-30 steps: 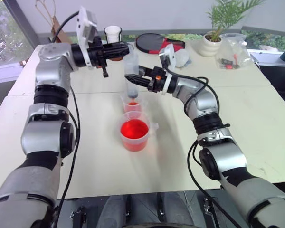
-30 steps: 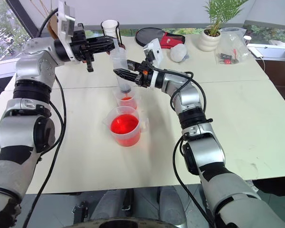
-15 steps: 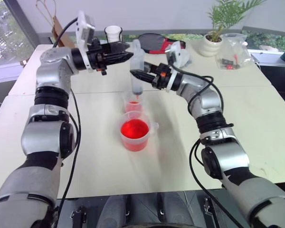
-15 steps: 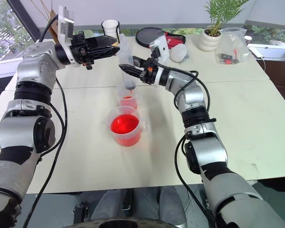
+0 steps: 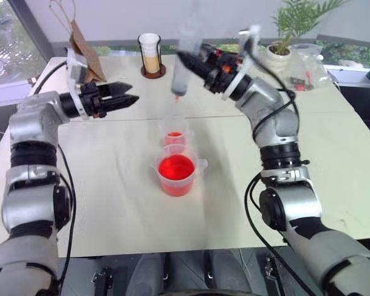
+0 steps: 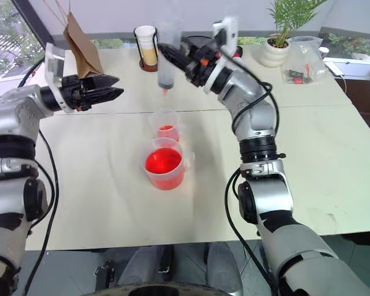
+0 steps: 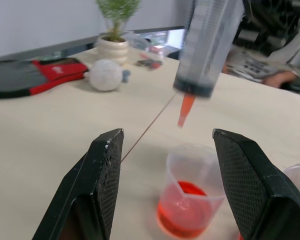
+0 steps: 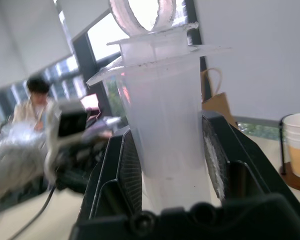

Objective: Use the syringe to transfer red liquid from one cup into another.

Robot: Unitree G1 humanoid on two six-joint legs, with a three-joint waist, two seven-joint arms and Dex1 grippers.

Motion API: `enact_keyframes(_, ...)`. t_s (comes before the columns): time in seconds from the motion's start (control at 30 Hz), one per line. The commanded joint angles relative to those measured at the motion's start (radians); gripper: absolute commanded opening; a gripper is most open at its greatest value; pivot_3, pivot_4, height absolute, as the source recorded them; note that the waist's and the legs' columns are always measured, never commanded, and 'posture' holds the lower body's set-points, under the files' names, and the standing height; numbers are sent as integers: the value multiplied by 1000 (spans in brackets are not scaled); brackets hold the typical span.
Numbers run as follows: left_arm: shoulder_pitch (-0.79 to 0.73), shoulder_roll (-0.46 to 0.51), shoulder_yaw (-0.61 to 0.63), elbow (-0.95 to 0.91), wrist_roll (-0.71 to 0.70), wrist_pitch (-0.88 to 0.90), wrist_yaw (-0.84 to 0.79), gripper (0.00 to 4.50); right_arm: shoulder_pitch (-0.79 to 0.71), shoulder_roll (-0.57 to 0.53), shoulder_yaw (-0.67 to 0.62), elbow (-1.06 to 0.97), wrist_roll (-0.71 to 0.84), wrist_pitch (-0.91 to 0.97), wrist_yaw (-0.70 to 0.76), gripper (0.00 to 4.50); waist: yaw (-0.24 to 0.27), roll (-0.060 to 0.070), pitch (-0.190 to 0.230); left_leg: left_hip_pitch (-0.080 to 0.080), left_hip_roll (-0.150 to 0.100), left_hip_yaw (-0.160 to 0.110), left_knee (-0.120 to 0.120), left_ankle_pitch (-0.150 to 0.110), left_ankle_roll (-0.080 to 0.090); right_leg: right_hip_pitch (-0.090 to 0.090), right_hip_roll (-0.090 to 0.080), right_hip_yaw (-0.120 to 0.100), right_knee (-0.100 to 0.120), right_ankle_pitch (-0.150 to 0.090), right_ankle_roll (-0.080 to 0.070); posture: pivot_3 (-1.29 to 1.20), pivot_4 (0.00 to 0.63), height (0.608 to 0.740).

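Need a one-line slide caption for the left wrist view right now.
Open left gripper frames the syringe, its orange nozzle hanging above the small cup of red liquid.

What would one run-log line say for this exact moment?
right gripper: shut on syringe, above small cup | left gripper: open, empty | large cup: red liquid

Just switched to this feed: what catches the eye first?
The syringe, clamped upright in the right claw, hangs nozzle-down above the small cup of red liquid. In front stands the larger cup, bright red. The left claw hovers open off to the left.
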Motion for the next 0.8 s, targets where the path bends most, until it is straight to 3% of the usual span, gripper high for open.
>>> enact_keyframes(0.03, 105, 40, 21, -297, -101, 156, 34, 2883, -90, -155, -129, -67, 119, 344, -138, 1409, 10, 0, 0, 0, 0, 0, 0, 0, 0, 0, -2, 0, 0, 0, 0, 0, 150, 740)
enact_keyframes(0.2, 290, 93, 33, -610, -209, 321, 92, 2883, -182, -378, -237, 93, 116, 831, -351, 1409, 18, 0, 0, -1, -1, 0, -4, -1, 1, -1, -5, 0, -6, 0, -1, 0, 150, 740)
enact_keyframes(0.33, 389, 125, -9, -714, -217, 337, 115, 2883, -106, -460, -260, 115, 81, 1064, -410, 1409, 16, 1, 0, 0, 0, 0, -7, -3, 4, 0, -5, 0, -11, -1, -2, 0, 150, 740)
enact_keyframes(0.57, 427, 93, -77, -684, -189, 288, 155, 2883, 73, -479, -206, 109, 49, 1180, -453, 1409, 16, 1, 0, 0, 0, 2, -5, -2, 4, 1, -4, 0, -10, -1, -2, 0, 150, 740)
enact_keyframes(0.8, 415, 98, -94, -643, -182, 251, 159, 2883, 114, -452, -183, 144, 42, 1180, -467, 1409, 15, 1, 0, 0, 0, 3, -4, -3, 5, 2, -2, 0, -10, -1, -2, 0, 150, 740)
